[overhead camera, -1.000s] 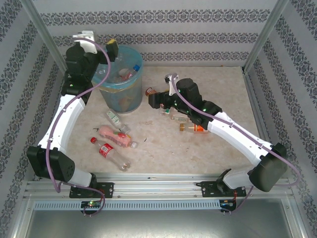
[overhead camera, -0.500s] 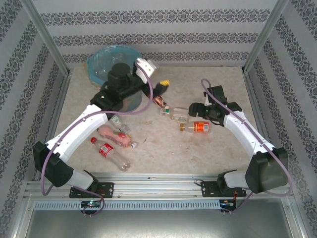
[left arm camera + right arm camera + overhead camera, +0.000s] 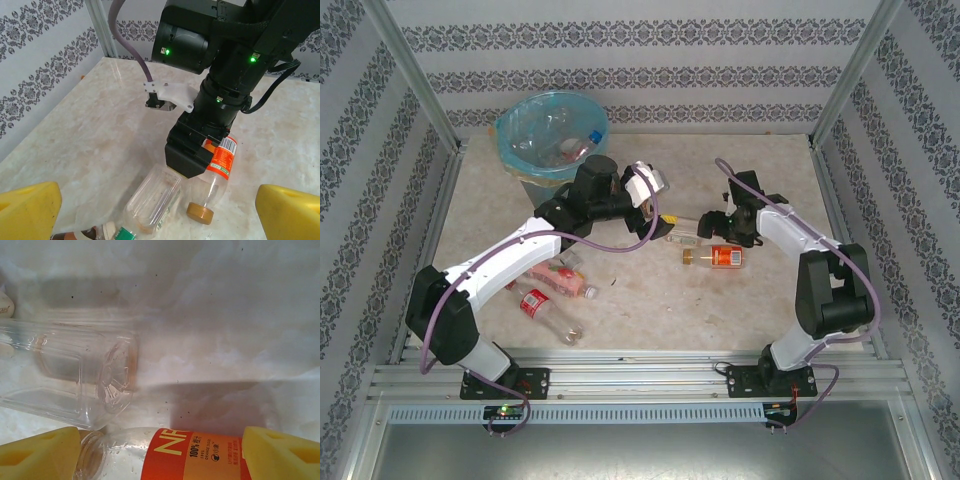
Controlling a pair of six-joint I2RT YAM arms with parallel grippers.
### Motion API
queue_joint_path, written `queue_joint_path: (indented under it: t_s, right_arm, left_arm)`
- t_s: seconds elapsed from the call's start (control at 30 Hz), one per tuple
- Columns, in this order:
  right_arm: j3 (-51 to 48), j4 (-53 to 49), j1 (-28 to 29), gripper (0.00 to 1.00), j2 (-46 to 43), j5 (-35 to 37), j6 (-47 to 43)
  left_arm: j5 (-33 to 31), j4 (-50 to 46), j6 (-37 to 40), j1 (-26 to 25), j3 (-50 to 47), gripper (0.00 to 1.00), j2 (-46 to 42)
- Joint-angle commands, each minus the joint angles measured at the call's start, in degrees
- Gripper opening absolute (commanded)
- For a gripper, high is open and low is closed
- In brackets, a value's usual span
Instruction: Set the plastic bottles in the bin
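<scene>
Bottles are heaped inside the light-blue bin at the desk's far left corner, too jumbled to be counted. A green-capped bottle is cut off by the frame edge. Six bottles are counted in the open on the desk:

- a clear square bottle
- an orange-labelled bottle with a brown cap
- a pink bottle
- a red-labelled bottle
- a brown-labelled bottle
- a clear bottle beside the pink one

The left hand is held wide open above the square one. The right hand is spread open over the orange-labelled bottle, and contact cannot be made out.
</scene>
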Motion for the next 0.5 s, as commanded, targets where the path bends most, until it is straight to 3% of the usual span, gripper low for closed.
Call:
queue_joint_path:
  t_s: [0.0,0.17,0.47]
  right_arm:
    - [-2.59,-0.56,-0.39,0.84,-2.0,-1.62,0.48]
    - [-6.8,-0.18,0.48,0.85,-5.68,-5.87,2.21]
    - [-10.63,-2.35,4.52,0.9,-9.74,-5.21,4.14]
  left_arm:
    - [0.56,1.18,0.38,-0.16,0.67,1.0,0.22]
    - [-0.51,0.05,2.77,-0.16,0.67,1.0,-0.11]
    - [-5.39,-1.45,3.84,-0.07,2.5,1.0,-0.11]
